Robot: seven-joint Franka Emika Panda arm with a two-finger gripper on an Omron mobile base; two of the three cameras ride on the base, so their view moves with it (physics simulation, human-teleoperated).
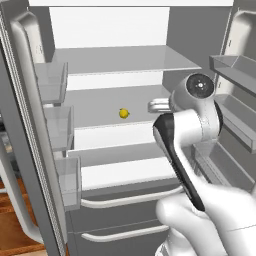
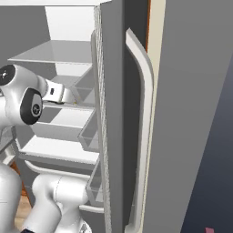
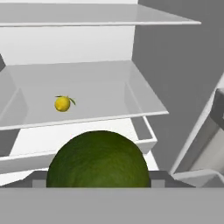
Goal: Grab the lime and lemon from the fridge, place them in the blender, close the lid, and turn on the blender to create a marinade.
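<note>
The open fridge [image 1: 115,60] is seen with white shelves, the lemon [image 1: 124,113] lying on the middle one. The lime [image 3: 98,159] is gripped between the fingers, held wide around it, near the shelves.

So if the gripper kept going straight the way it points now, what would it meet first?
Probably nothing new: the lime already sits right at the gripper, seemingly between the jaws. Past it, the line leads into the fridge, towards its back; depth is unclear.

dark mottled green lime [image 3: 98,159] low in the hand view, bright yellow lemon [image 3: 62,103] left of centre with a tiny green leaf, grey fridge [image 1: 197,30] with white shelves inside.
</note>
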